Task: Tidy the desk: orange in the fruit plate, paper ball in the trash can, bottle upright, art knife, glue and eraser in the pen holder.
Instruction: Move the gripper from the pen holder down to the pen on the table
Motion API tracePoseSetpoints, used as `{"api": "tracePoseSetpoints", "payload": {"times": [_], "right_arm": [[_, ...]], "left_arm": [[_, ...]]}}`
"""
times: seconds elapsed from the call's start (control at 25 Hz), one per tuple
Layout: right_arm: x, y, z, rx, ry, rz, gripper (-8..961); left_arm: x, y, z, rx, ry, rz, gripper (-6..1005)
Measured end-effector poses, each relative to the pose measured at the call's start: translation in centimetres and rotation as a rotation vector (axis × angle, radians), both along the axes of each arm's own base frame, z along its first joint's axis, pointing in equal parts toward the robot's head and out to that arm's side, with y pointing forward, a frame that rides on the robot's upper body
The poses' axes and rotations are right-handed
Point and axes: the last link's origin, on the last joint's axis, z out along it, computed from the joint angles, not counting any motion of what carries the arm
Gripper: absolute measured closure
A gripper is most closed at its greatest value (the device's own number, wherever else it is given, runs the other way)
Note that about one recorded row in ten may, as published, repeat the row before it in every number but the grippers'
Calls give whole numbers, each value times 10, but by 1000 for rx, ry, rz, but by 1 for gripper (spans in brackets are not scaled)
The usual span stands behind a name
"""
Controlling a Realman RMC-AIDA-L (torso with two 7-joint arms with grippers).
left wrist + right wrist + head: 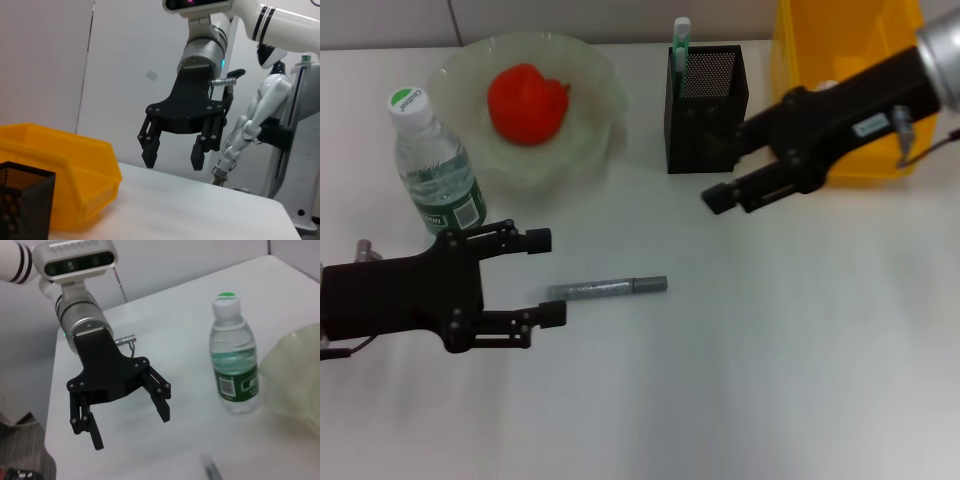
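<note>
With the red pepper in the fruit plate [592, 80] and the bottle [435, 165] upright toward the desk's far-left corner, the art knife [608, 288] lies mid-desk. The left gripper [544, 277], jaws spread and empty, hovers just beside its end; the right gripper [722, 165], also open, hangs by the pen holder [706, 110] near the far edge. The next move likely calls for closing squarely across the slim handle.

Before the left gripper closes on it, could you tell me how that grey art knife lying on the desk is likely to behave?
The art knife looks slim and rigid, so it probably won't bend. It lies flat on the smooth table, so it may slide or spin if nudged off-centre. The open left gripper sits at its end, so a grasp there might let it tilt.
</note>
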Motion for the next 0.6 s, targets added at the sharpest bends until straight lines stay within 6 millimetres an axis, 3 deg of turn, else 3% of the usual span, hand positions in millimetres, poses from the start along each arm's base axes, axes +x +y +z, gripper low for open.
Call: {"api": "tracePoseSetpoints", "payload": {"times": [0.16, 0.2, 0.28, 0.32, 0.36, 0.4, 0.48, 0.52, 0.6], "right_arm": [[-11, 3, -14, -19, -24, 37, 407], [-17, 4, -29, -30, -47, 77, 407], [-19, 5, -36, -31, -56, 95, 408], [-24, 5, -54, -39, -73, 142, 408], [-24, 5, -54, -39, -73, 142, 408], [-28, 5, -71, -50, -92, 181, 408], [-30, 5, -78, -53, -100, 194, 409], [-32, 5, -94, -57, -121, 214, 409], [-33, 5, -107, -53, -131, 229, 410]], "left_arm": [[-7, -1, 7, 11, 17, 16, 143], [-7, -1, 7, 11, 17, 16, 143], [-14, -4, 12, 17, 37, 38, 143], [-19, -6, 16, 17, 54, 54, 143], [-19, -6, 16, 17, 54, 54, 143], [-21, -7, 16, 17, 60, 59, 143], [-26, -8, 20, 15, 78, 76, 143], [-29, -10, 22, 13, 91, 87, 143], [-31, -10, 23, 11, 99, 92, 143]]}}
